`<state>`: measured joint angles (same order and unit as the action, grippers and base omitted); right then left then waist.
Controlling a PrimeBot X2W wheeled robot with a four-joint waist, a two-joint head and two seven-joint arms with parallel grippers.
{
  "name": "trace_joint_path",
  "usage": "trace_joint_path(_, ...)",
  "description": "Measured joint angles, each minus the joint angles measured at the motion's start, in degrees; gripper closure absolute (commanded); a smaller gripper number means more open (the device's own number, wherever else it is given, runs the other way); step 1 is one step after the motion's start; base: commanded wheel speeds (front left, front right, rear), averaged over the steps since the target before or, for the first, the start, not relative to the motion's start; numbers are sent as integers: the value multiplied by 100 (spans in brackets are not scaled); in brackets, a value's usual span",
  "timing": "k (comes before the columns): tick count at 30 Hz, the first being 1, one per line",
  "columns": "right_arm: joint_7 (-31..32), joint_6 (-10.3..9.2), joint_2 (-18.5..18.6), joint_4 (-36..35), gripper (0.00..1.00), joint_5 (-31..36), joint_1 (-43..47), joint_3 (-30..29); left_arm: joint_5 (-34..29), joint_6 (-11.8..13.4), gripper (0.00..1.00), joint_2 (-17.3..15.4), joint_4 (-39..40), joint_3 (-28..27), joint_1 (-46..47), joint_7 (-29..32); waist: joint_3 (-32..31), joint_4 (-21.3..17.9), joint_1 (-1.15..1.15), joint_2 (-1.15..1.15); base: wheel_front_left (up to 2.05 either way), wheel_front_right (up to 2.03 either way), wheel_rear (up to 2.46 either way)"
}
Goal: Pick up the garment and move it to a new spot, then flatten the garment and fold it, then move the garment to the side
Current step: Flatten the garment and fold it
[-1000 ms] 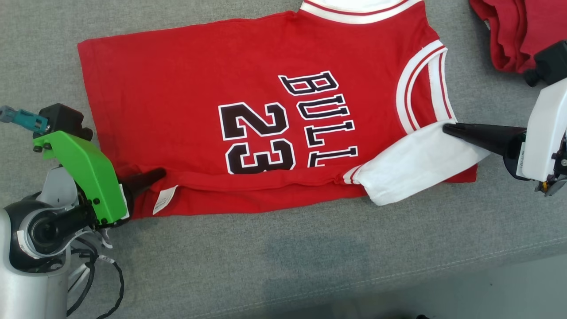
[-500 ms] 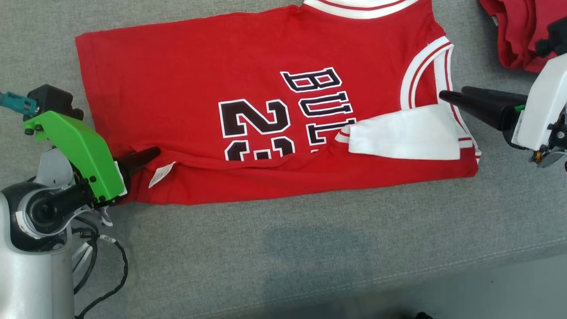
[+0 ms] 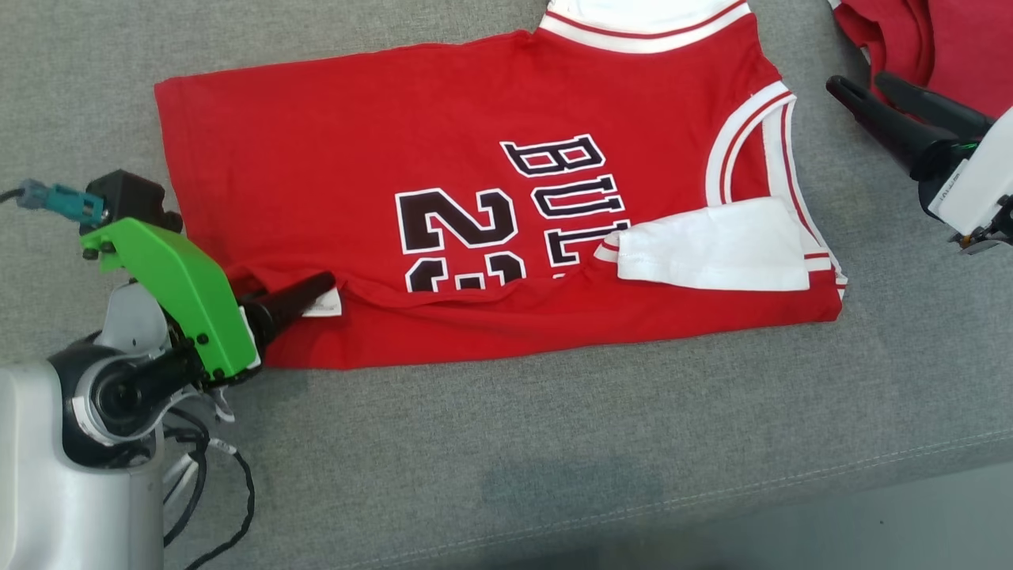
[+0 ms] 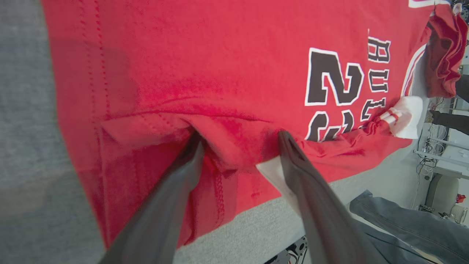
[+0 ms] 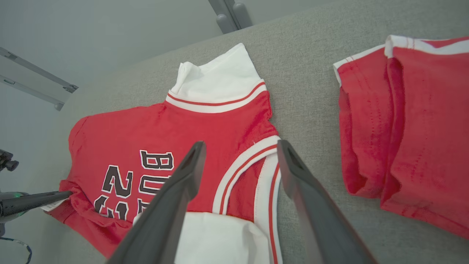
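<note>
Releasing garment (image 3: 356, 158) | left claw (image 4: 240, 136) now spread | right claw (image 3: 860, 81) spread, pulled off sleeve (image 3: 712, 253)

The garment (image 3: 316, 158) is matt red knit cloth (white trim (image 3: 645, 36), smoother printed lettering (image 3: 459, 203)) on a coarse grey woven cushion (image 3: 554, 443), and the green cover (image 3: 178, 293) looks like satin plastic.
</note>
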<state>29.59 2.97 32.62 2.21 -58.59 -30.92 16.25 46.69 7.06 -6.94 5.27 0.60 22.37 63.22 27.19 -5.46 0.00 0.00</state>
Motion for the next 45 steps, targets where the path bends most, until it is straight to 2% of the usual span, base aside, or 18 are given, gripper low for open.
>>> trace_joint_path(6, -911, 103, 179, -22, 0, 665, 409, -171, -174, -197, 0, -109, 247, 1, -487, -336, -240, 48, 0, 0, 0, 0, 0)
trace_joint_path(7, -911, 103, 179, -22, 0, 665, 409, -171, -174, -197, 0, -109, 247, 1, -487, -336, -240, 48, 0, 0, 0, 0, 0)
trace_joint_path(8, -1239, 97, 207, -23, 0, 811, 554, -338, -229, -290, 0, -121, 321, -16, -580, -517, -332, 70, 0, 0, 0, 0, 0)
trace_joint_path(10, -1467, 85, 186, -20, 0, 822, 746, -428, -318, -301, 0, -99, 350, -153, -598, -800, -426, 96, 0, 0, 0, 0, 0)
trace_joint_path(15, -1664, 53, 14, -27, 0, 816, 1152, -387, -481, -220, 0, -80, 355, -559, -606, -1198, -612, 146, 0, 0, 0, 0, 0)
trace_joint_path(20, -1806, 54, -63, -86, 0, 794, 1390, -318, -505, -198, 0, 76, 319, -627, -742, -1428, -770, 152, 0, 0, 0, 0, 0)
trace_joint_path(23, -1935, 55, -68, -96, 0, 795, 1499, -315, -595, -209, 0, 44, 334, -548, -800, -1535, -817, 113, 0, 0, 0, 0, 0)
trace_joint_path(28, -2269, 40, -12, -113, 0, 984, 1730, -422, -1121, -543, 0, -218, 523, -300, -1037, -1934, -931, 69, 0, 0, 0, 0, 0)
trace_joint_path(31, -2483, -36, 101, -140, 0, 1260, 1913, -463, -1366, -653, 0, -233, 633, -191, -1230, -2230, -1018, 62, 0, 0, 0, 0, 0)
trace_joint_path(34, -2621, -66, 112, -152, 0, 1419, 2162, -430, -1605, -670, 0, -211, 641, -144, -1533, -2538, -1116, 63, 0, 0, 0, 0, 0)
trace_joint_path(38, -2660, -205, 46, -145, 0, 1413, 2650, -378, -1683, -706, 0, -30, 502, 99, -1942, -2705, -1202, 108, 0, 0, 0, 0, 0)
trace_joint_path(45, -2705, -214, -82, -138, 0, 1412, 2938, -213, -1766, -697, 0, 131, 227, 266, -2150, -2908, -1091, 186, 0, 0, 0, 0, 0)
